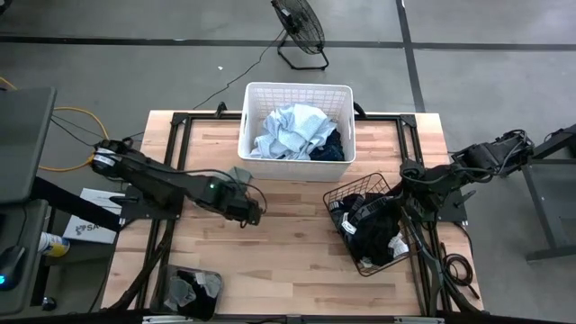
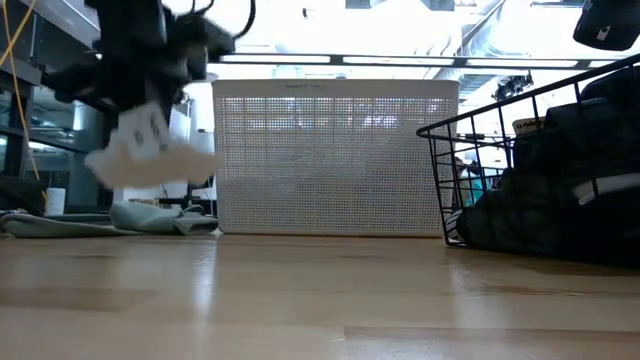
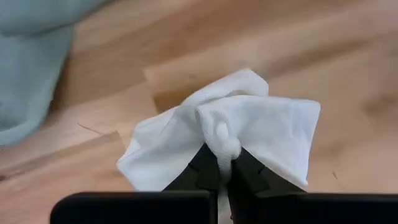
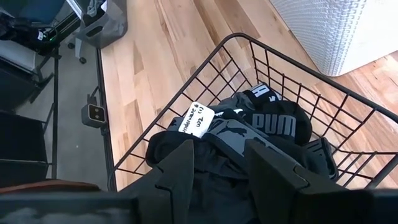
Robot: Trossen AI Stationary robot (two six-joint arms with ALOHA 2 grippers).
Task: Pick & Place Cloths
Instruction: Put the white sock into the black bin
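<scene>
Two arms are working over the wooden table [image 1: 288,252]. Left gripper [image 3: 219,163] is pinching a white cloth [image 3: 249,130] aloft near a sage green garment [image 2: 140,218]. Light blue cloths [image 1: 290,133] are filling the white laundry basket [image 1: 297,94]. Right gripper [image 4: 217,155] is hovering, fingers spread, above black garments [image 4: 261,130] in the wire basket [image 4: 186,87].

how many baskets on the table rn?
2. White plastic basket at the table's far edge, middle, holding light blue cloths. Black wire basket on the right side under the right hand, holding black cloths.
</scene>
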